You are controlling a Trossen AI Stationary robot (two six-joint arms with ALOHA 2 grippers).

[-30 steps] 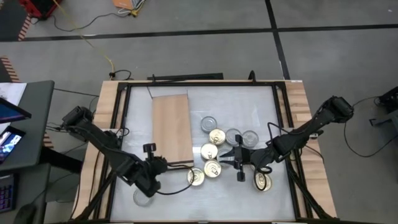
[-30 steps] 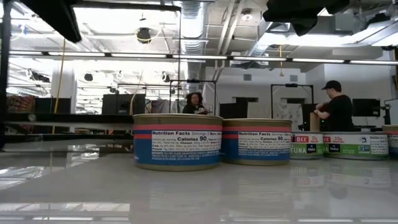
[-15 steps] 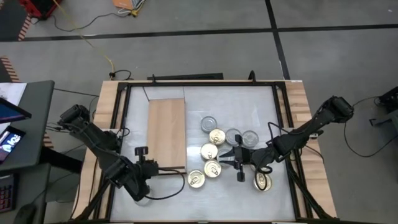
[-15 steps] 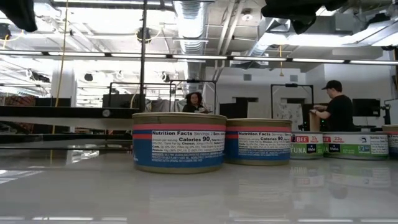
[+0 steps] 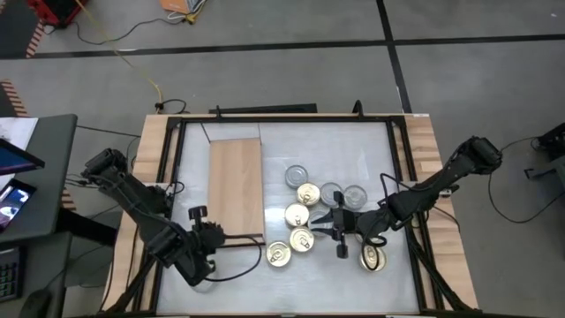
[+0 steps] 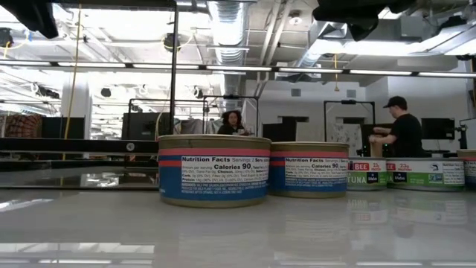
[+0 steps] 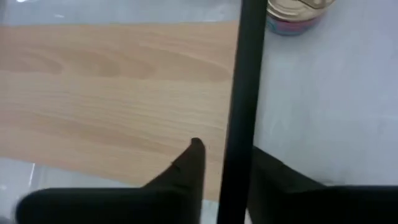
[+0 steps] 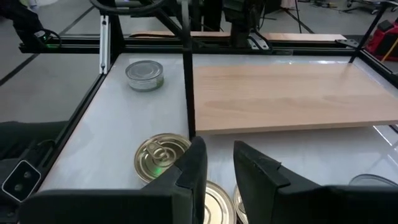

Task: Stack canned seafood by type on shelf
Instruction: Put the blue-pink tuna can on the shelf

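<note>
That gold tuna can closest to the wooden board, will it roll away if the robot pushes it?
Probably not. The gold-topped can lies flat on the white table, so it should slide rather than roll. It looks short and wide, so tipping seems unlikely. The tabletop looks glossy, so it may slide easily.

The left pincer [image 7: 221,168] hides part of the shelf [image 7: 112,93] — one tin [image 7: 295,14] is cut off.

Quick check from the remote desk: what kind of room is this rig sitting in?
Most likely an open lab or workshop floor, not a kitchen or shop. The low view shows exposed ceiling ducts, strip lights, and two people at benches behind the tuna tins; the high view shows bare concrete floor with trailing cables.
</note>
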